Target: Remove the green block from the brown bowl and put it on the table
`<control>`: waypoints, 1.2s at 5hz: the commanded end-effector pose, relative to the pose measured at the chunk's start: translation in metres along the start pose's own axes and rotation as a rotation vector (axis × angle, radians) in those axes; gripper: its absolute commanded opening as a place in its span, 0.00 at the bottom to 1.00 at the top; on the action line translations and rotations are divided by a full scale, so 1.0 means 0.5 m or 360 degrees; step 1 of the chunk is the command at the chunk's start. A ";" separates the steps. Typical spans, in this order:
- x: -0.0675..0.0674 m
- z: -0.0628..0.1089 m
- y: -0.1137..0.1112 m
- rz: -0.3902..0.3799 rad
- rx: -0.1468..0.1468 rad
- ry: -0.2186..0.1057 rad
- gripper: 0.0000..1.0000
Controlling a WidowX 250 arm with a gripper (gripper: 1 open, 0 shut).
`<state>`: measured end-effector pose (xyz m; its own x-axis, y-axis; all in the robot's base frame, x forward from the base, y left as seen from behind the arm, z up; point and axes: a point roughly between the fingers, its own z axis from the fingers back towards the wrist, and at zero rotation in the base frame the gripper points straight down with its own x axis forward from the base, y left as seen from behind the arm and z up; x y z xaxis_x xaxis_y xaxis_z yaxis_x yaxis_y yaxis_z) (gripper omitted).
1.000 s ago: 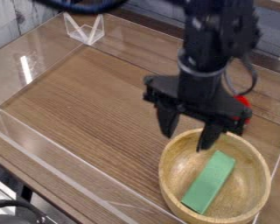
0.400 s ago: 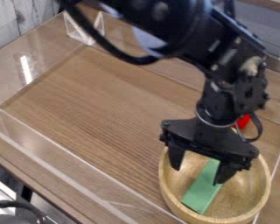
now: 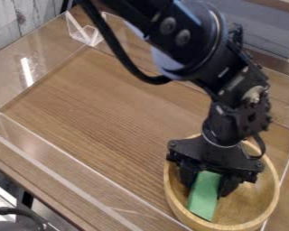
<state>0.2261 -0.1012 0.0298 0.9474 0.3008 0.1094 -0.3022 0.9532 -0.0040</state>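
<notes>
We take the wide, round, light-tan wooden bowl (image 3: 258, 209) as our landmark, sitting at the lower right of the brown wood-grain table (image 3: 98, 99), close to the low clear acrylic wall (image 3: 62, 185) along the near edge.

Changes first: a second ago the black robot arm (image 3: 183, 45) stood upright behind the bowl, with the black gripper (image 3: 215, 177) hanging above the bowl's far-left rim. Now the arm sweeps in from the upper left and bends down over the bowl, and the gripper has dropped inside the bowl. Its fingers, spread wide then, now stand closer together on either side of the block's upper end. They are touching it; the jaws are closed on it, a finger against each side. The bowl has not moved. The red object seen just behind the bowl's far rim earlier is now hidden by the arm.

The flat, elongated bright green block (image 3: 205, 197) lies inside the bowl, on the left half, running from the middle toward the near rim. Earlier we saw nearly its whole length; now most of it still shows, between and below the fingers. Plain green, no markings, straight edges, lighter top face, darker left side.
</notes>
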 end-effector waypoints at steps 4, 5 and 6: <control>0.025 0.174 -0.021 0.0189 -0.0115 -0.0220 0.00; 0.055 0.198 -0.017 0.0176 -0.0145 -0.0265 0.00; 0.083 0.210 0.000 0.0196 -0.0162 -0.0302 0.00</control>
<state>0.2474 -0.0894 0.1211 0.8802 0.4080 0.2424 -0.4011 0.9126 -0.0794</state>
